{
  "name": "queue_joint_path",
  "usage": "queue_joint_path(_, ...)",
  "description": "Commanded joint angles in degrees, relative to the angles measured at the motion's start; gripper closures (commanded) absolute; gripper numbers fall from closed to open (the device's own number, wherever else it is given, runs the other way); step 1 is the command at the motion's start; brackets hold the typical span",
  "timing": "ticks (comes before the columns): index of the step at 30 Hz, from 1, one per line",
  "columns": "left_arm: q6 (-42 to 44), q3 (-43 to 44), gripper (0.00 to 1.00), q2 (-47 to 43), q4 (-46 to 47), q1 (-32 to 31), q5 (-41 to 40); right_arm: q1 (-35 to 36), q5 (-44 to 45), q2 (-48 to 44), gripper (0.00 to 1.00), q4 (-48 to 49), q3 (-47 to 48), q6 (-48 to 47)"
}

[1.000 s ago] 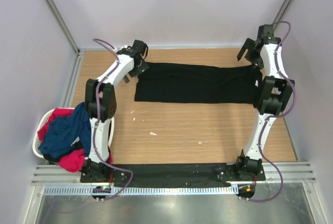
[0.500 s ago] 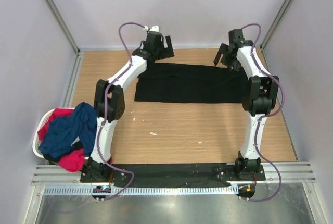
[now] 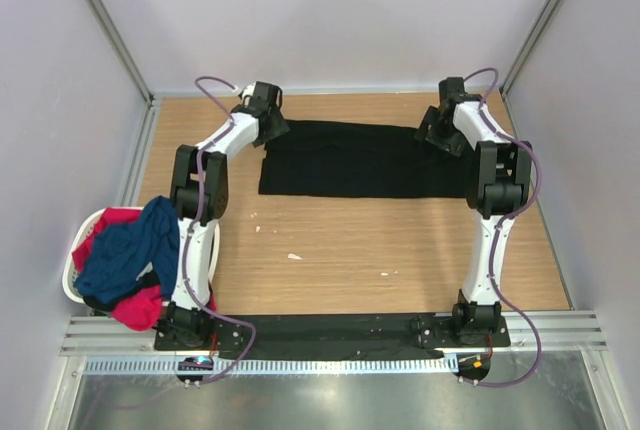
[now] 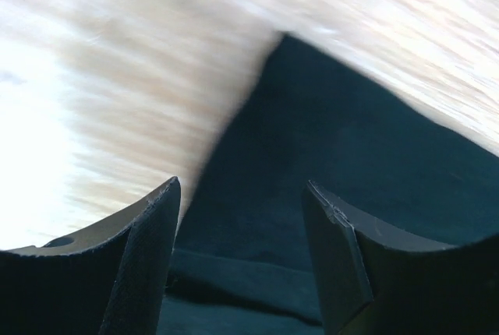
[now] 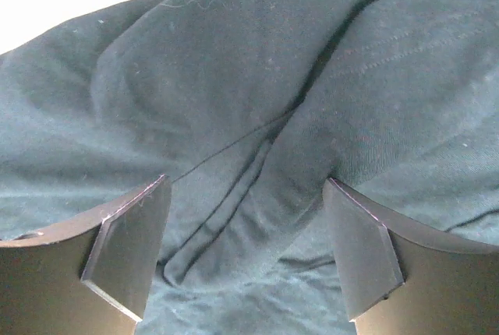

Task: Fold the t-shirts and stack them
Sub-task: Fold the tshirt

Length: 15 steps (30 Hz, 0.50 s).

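A large black t-shirt (image 3: pixel 365 160) lies folded into a long band across the far half of the table. My left gripper (image 3: pixel 275 132) is open over its far left corner; the left wrist view shows that corner (image 4: pixel 327 156) between the fingers. My right gripper (image 3: pixel 437 136) is open over the shirt's far right end, with wrinkled cloth (image 5: pixel 257 156) between the fingers. A navy blue t-shirt (image 3: pixel 128 248) and a red-pink t-shirt (image 3: pixel 120 220) are piled in the basket at the left.
A white plastic laundry basket (image 3: pixel 72 272) stands at the table's left edge, beside the left arm's base. Walls close the table at the back and sides. Small light specks lie on the wood (image 3: pixel 293 256).
Both grippers swung inward above the shirt's far edge, then came down onto its far corners. The shirt's right end lies as before, partly hidden by the right arm.
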Motion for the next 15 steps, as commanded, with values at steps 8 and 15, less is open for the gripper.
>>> queue_joint_path(8, -14.11, -9.35, 0.35, -8.36, -0.32, 2.03, -2.20, 0.32, 1.62, 1.66, 0.16, 1.68, 0.84, 0.94)
queue_joint_path(15, -16.66, -8.92, 0.53, -6.34, 1.71, 2.56, 1.32, 0.32, 1.18, 2.62, 0.17, 1.16, 1.89, 0.85)
